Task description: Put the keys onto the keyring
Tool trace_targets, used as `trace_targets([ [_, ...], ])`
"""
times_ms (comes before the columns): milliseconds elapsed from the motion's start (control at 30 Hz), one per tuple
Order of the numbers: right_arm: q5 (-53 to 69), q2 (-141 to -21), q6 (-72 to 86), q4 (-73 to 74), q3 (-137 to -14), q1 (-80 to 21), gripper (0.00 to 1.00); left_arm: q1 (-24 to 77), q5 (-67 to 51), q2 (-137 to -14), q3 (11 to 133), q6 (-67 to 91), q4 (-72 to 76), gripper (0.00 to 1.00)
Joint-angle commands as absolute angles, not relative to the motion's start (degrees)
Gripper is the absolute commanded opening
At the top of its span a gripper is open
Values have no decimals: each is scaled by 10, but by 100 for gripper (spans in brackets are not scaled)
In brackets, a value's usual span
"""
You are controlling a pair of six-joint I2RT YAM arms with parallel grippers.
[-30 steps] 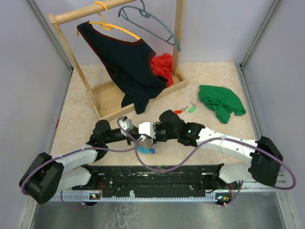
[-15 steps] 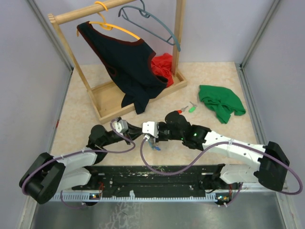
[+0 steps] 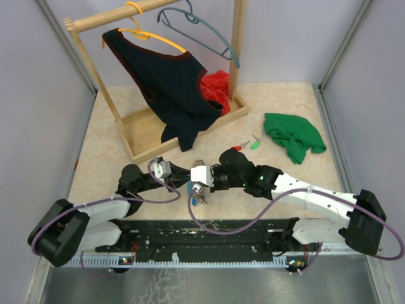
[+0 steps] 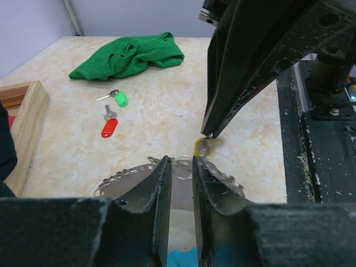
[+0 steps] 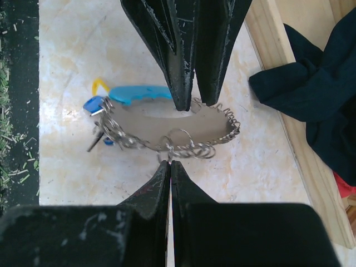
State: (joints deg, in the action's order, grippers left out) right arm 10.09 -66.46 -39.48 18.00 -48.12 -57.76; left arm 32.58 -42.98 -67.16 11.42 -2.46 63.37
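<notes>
The keyring hangs between my two grippers at the near middle of the table (image 3: 197,200). In the right wrist view its light-blue band (image 5: 142,93) joins a grey wire coil (image 5: 192,147), with a blue-capped key (image 5: 93,105) and a yellow-capped key (image 5: 99,84) dangling on the left. My left gripper (image 4: 181,164) is nearly shut on the ring's upper side; its fingers (image 5: 178,50) come in from the side. My right gripper (image 5: 170,164) is shut on a loop of the coil. A red-capped key (image 4: 109,127) and a green-capped key (image 4: 120,99) lie loose on the table.
A green cloth (image 3: 292,136) lies at the right, beyond the loose keys (image 3: 238,147). A wooden clothes rack (image 3: 183,120) with a dark top, hangers and a red cloth stands at the back left. The black arm base rail (image 3: 209,231) runs along the near edge.
Both grippers have shifted slightly at the keyring. The right wrist has moved a little right, the left wrist drew back left. The blue band shows less from above.
</notes>
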Motion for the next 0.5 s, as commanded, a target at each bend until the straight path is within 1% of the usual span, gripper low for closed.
trace_targets([
  [0,98,-648,-413,193,-530,-586,0,323,-494,-675,142,-50,614,28],
  [33,98,-648,-415,196,-533,-587,0,324,-504,-676,148,-49,606,29],
  [67,99,-646,-415,198,-535,-587,0,325,-512,-679,153,-48,601,34],
  [100,99,-644,-417,199,-536,-586,0,325,-522,-685,157,-47,599,37],
  [233,99,-643,-420,205,-543,-586,0,328,-553,-714,171,-41,602,42],
  [300,101,-642,-423,207,-545,-586,0,329,-566,-730,177,-32,611,44],
  [467,106,-644,-423,207,-547,-587,0,331,-578,-757,191,-27,617,44],
])
